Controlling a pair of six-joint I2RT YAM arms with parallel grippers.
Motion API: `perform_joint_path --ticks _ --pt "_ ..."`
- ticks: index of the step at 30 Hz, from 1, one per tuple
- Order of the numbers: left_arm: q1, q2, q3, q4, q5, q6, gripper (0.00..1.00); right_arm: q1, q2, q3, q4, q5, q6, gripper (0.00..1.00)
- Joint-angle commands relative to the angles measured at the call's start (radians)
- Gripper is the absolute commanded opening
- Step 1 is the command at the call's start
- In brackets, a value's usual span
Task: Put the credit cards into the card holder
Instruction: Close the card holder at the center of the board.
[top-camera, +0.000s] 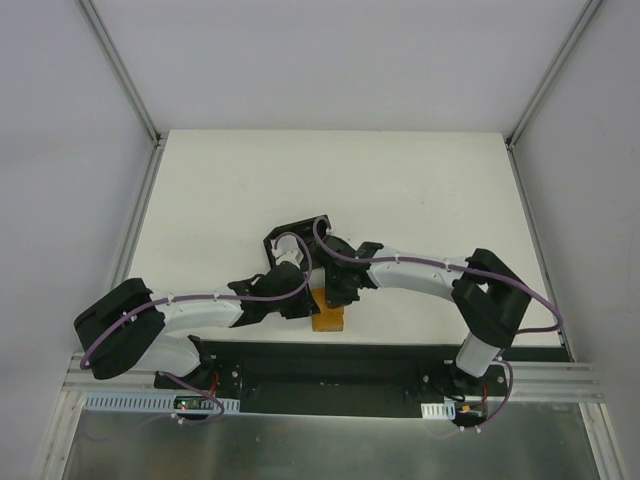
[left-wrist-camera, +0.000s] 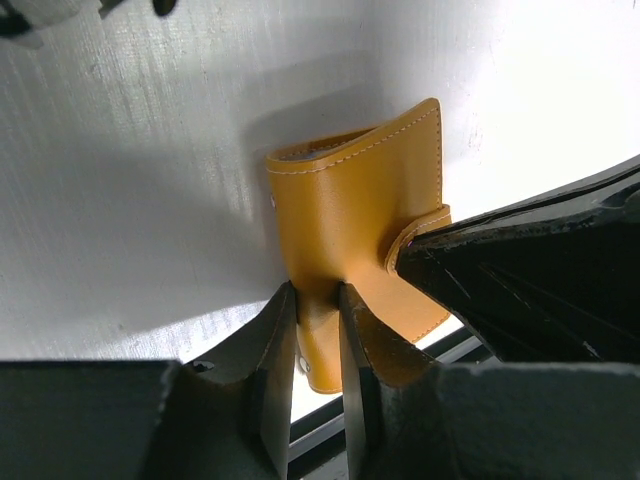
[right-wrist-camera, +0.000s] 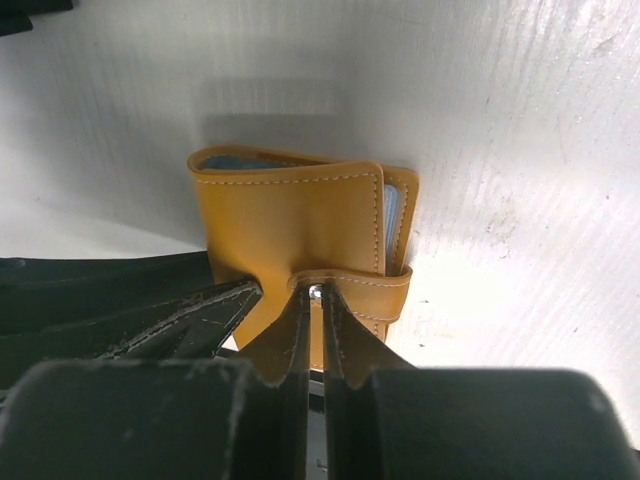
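Note:
A tan-orange folding wallet (top-camera: 328, 320) lies flat near the table's front, held between both grippers. My left gripper (left-wrist-camera: 318, 292) is shut on the wallet (left-wrist-camera: 350, 220) at its lower folded edge. My right gripper (right-wrist-camera: 318, 292) is shut on the wallet's closing strap (right-wrist-camera: 370, 290), right at the metal snap. Thin pale-blue edges of credit cards (right-wrist-camera: 390, 225) show between the wallet's leaves; no loose card is in sight.
The black mounting rail (top-camera: 330, 360) runs along the table's near edge, directly below the wallet. The white table (top-camera: 400, 190) stretches behind and to both sides. Metal frame posts (top-camera: 140, 200) flank the table.

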Motion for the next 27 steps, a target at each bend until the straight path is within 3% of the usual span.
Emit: perform_joint_path --ticks 1,27 --pt "-0.004 0.0 -0.039 -0.057 -0.028 0.026 0.19 -0.002 0.152 -0.016 -0.017 0.06 -0.047 0.0" --pt "-0.005 0.002 -0.053 -0.023 -0.022 0.033 0.18 0.018 0.255 0.068 -0.127 0.097 -0.113 0.0"
